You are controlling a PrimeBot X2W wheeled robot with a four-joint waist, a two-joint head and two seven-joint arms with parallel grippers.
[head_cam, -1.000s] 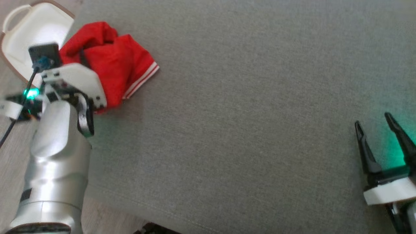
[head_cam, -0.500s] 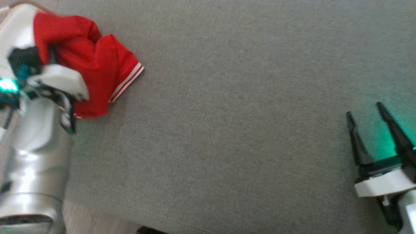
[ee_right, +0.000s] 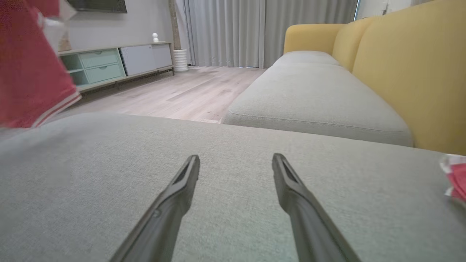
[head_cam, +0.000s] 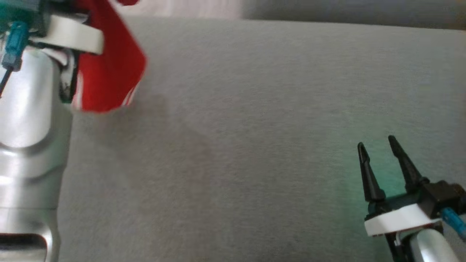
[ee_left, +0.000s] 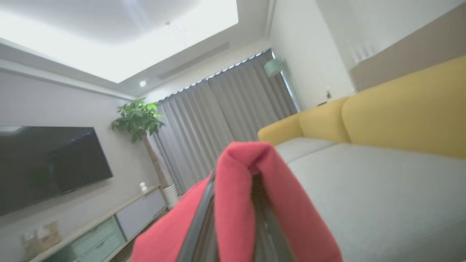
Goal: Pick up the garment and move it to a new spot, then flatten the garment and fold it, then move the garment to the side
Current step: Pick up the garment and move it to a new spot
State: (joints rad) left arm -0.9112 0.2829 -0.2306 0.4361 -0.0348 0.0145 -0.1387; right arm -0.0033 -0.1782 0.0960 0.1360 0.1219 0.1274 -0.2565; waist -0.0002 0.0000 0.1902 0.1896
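The garment [head_cam: 109, 72] is a red top with white stripes at its hem. It hangs off the grey cushion [head_cam: 255, 127] at the head view's upper left, beside my left arm's white wrist [head_cam: 69, 34]. In the left wrist view the garment [ee_left: 233, 203] is draped in a fold over my left gripper [ee_left: 243, 182], which is shut on it. The fingertips are hidden under the cloth. My right gripper [head_cam: 377, 143] stands open low over the cushion at the lower right, with nothing between its fingers [ee_right: 174, 196]. The hanging garment [ee_right: 32, 72] also appears far to their left.
The cushion belongs to a sofa with a yellow back [ee_right: 411, 65] and a second seat [ee_right: 313, 94] beyond. A scrap of red and white cloth [ee_right: 453, 178] shows at the right edge. A wood floor, a low cabinet [ee_right: 109, 63], a television [ee_left: 47, 163] and a plant [ee_left: 136, 120] lie past the sofa.
My left gripper has shut on the garment and raised it off the cushion. The head camera has shifted, and the white basket has left the view. My right gripper stays open.
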